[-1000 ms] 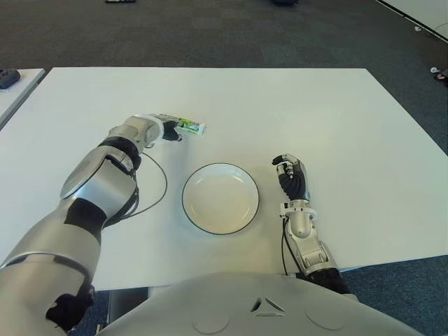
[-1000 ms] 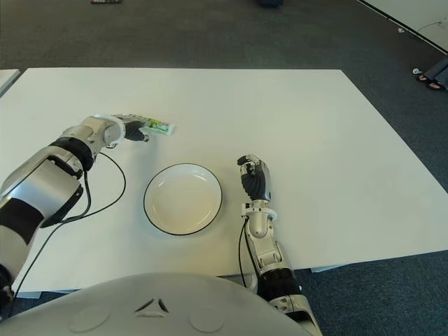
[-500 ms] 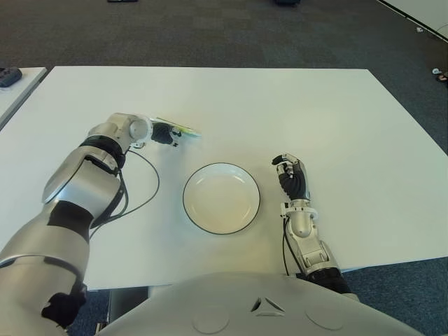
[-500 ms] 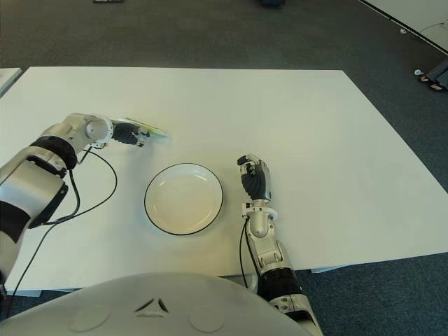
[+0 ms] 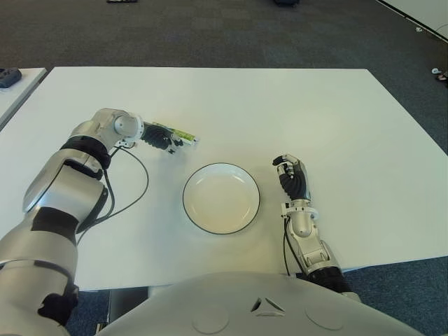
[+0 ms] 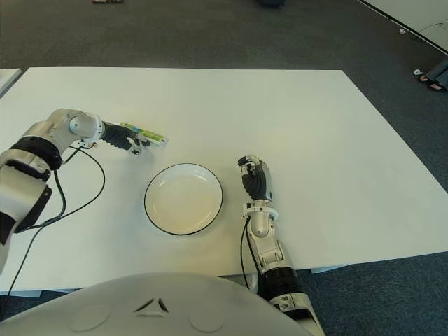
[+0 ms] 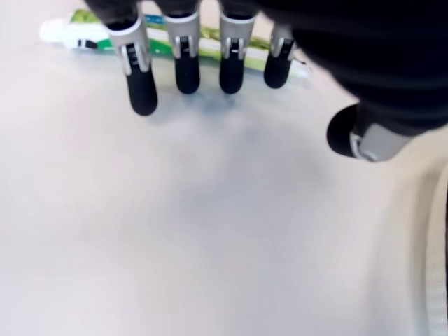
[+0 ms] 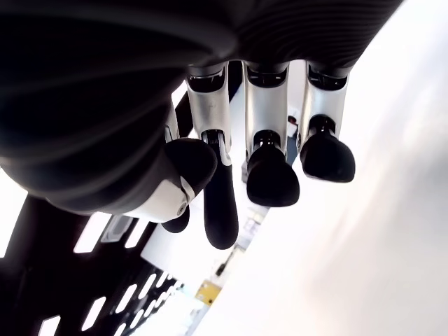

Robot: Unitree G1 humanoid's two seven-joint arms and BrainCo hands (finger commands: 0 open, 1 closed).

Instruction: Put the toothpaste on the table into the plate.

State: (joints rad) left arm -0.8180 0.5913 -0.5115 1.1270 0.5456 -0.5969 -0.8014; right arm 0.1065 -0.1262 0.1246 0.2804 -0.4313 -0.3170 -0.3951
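Note:
The toothpaste (image 5: 183, 135), a green and white tube, lies flat on the white table (image 5: 336, 119) up and to the left of the plate. My left hand (image 5: 162, 137) reaches over it from the left. In the left wrist view its fingers (image 7: 187, 66) are stretched out in front of the tube (image 7: 80, 33) with the thumb apart, and nothing is grasped. The white plate (image 5: 186, 210) with a dark rim holds nothing. My right hand (image 5: 291, 176) shows to the right of the plate, fingers curled around nothing.
A black cable (image 5: 137, 190) loops on the table from my left wrist toward the near edge. A second table (image 5: 15, 94) at the far left carries a dark object (image 5: 8, 75). Dark carpet surrounds the table.
My left forearm has swung to the left and the hand has turned. The toothpaste has shifted slightly nearer and to the left. The right hand and plate have not moved.

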